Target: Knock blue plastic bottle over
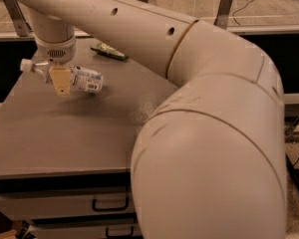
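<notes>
The blue plastic bottle (82,78) is a small clear bottle with a white cap at its left end and a white printed label. It is on its side above the grey table (65,128) near the far left. My gripper (60,81) hangs straight down from the arm's wrist, right in front of the bottle's middle. Its yellowish finger (60,80) covers part of the bottle. I cannot tell whether it touches the bottle.
A flat dark green packet (108,51) lies at the table's far edge. My large cream arm fills the right and front of the view. Drawers with handles (109,203) sit under the table's front edge. A railing runs behind the table.
</notes>
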`<state>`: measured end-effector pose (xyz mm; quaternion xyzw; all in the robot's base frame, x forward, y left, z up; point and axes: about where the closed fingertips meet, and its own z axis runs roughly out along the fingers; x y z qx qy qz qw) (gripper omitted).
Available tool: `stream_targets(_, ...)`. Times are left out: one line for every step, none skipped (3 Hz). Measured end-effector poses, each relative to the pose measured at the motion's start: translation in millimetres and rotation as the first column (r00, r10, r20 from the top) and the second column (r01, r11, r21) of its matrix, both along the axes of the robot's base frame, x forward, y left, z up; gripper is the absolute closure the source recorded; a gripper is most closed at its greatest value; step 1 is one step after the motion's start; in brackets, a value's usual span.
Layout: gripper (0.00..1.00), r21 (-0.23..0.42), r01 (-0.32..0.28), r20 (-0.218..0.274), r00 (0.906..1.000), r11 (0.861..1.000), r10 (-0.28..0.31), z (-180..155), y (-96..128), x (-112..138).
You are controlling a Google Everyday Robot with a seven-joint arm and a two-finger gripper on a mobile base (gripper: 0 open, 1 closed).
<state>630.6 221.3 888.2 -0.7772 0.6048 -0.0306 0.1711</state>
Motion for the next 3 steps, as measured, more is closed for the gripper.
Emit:
stream_targets(0.00,-0.002,-0.014,-0.009,0.9999,1.000,0.014,-2.0,4.8,-1.5)
stream_targets(0.00,0.005,-0.013,-0.022,0.9997,1.000,0.013,-5.3,3.7,-3.2)
stream_targets(0.00,0.023,-0.008,-0.043,0.9990,1.000,0.009,-10.4,0.7,-5.1)
